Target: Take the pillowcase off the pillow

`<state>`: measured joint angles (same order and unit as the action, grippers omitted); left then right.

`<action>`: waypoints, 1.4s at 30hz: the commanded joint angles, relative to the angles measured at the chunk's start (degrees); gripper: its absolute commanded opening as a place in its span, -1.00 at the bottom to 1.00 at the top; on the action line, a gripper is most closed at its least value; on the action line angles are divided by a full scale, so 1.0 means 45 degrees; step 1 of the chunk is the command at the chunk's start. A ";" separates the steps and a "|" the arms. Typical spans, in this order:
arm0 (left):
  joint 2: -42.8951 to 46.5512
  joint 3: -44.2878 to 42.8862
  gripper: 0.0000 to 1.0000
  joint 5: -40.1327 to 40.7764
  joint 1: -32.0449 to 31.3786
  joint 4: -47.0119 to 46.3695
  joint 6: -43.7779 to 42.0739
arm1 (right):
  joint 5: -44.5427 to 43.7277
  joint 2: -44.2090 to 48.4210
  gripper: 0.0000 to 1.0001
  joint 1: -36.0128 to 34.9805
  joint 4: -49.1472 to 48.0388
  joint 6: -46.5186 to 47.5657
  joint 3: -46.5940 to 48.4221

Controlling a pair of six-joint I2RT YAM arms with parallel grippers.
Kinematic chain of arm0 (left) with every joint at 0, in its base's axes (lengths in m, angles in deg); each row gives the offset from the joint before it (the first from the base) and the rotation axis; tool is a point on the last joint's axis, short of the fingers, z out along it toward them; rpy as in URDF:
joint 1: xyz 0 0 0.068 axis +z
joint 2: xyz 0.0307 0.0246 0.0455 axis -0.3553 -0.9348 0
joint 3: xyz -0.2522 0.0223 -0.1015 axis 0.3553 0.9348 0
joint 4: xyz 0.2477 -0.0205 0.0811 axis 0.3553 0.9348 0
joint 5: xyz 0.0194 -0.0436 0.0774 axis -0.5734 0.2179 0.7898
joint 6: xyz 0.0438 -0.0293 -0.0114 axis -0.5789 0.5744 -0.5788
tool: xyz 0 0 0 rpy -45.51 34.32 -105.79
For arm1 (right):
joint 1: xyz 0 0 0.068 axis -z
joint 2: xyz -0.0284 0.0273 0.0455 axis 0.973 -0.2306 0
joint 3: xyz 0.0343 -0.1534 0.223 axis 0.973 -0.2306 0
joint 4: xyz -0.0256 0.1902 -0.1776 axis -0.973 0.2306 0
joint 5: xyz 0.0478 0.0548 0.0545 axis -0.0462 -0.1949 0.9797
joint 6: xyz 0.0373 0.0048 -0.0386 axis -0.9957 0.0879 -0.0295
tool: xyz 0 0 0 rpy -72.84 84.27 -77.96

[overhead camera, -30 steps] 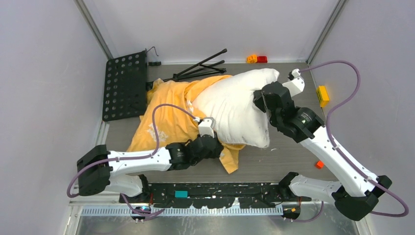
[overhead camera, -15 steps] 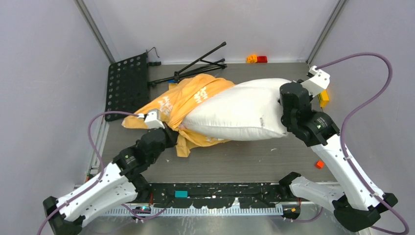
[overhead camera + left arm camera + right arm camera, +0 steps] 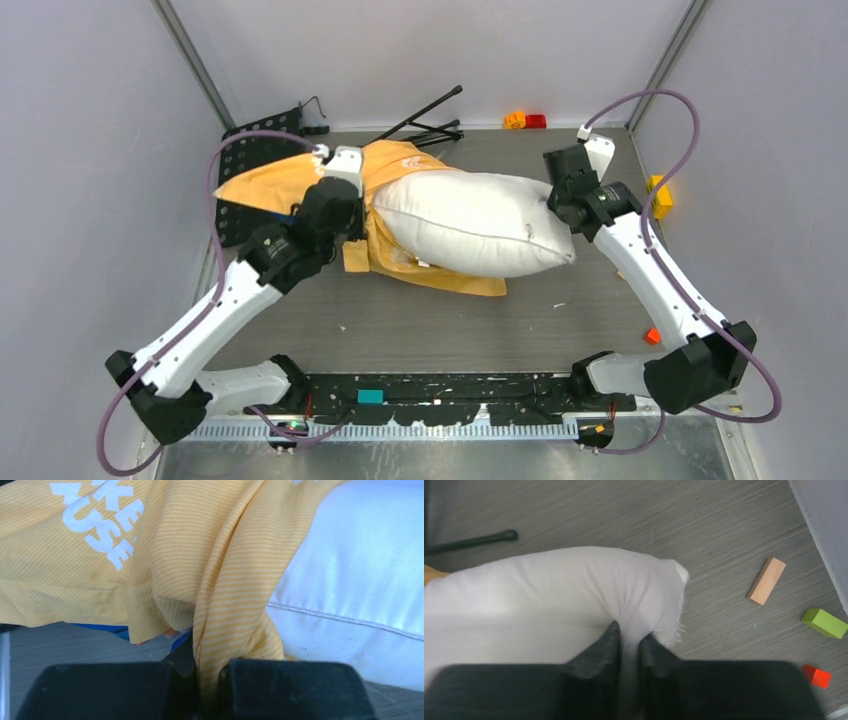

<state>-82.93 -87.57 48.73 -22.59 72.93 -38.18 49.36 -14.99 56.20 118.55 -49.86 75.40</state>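
Shifted leftward and back, the left gripper (image 3: 207, 690) clamps the floppy orange-yellow fabric pillowcase (image 3: 268, 182), still around the left end of the plump white rectangular pillow (image 3: 470, 222), whose long axis runs rightward to the right gripper (image 3: 629, 641), now opening on its corner.

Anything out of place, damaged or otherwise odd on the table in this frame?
The pillow corner at the right gripper is frayed, with loose threads. A black stand lies flat at the far edge of the table, and small blocks are scattered near the right wall.
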 commanded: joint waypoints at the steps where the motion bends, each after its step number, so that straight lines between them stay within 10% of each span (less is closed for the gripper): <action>1: -0.1334 -0.2802 -1.00 -0.0310 0.0525 -0.0071 -0.1897 | -0.0088 -0.0043 0.12 0.0463 0.0360 0.1946 0.1135; 7: -0.3119 -0.4257 -1.00 -0.1810 0.0656 -0.0054 -0.1840 | 0.3806 0.0409 0.71 0.0448 0.0744 0.3755 0.2985; 12: -0.3570 -0.4614 -1.00 -0.2284 0.0676 -0.0141 -0.1844 | 0.8917 0.0185 0.74 -0.0780 0.1184 0.4915 0.4089; 17: -0.3745 -0.5040 -1.00 -0.2326 0.0750 0.0008 -0.1968 | 0.8234 -0.0280 0.76 -0.4048 0.1505 0.5672 0.4138; 27: -0.3090 -0.5426 -1.00 -0.2183 0.0820 0.0872 -0.2086 | 0.6401 -0.0171 0.78 -0.5623 0.1951 0.5604 0.2045; 30: -0.2616 -0.5711 -1.00 -0.2302 0.0825 0.1276 -0.1894 | 0.5790 0.0044 0.34 -0.5627 0.1891 0.5466 0.1727; 34: -0.2305 -0.6512 -1.00 -0.2222 0.0829 0.2114 -0.1965 | 0.3487 0.0459 -0.89 -0.5612 0.1484 0.4745 0.1799; 38: -0.2669 -0.6996 -1.00 -0.1459 0.1525 0.3178 -0.2010 | 0.0654 0.1083 -1.00 -0.5222 0.0974 0.4111 0.1917; 42: -0.2648 -0.6431 -1.00 -0.4334 0.4109 0.3400 -0.1281 | 0.1166 0.1036 -1.00 -0.3238 0.1255 0.3974 0.2613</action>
<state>-98.01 -114.35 32.93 -14.22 90.50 -46.29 64.33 -11.73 33.18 122.61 -30.40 83.66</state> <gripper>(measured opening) 0.042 0.049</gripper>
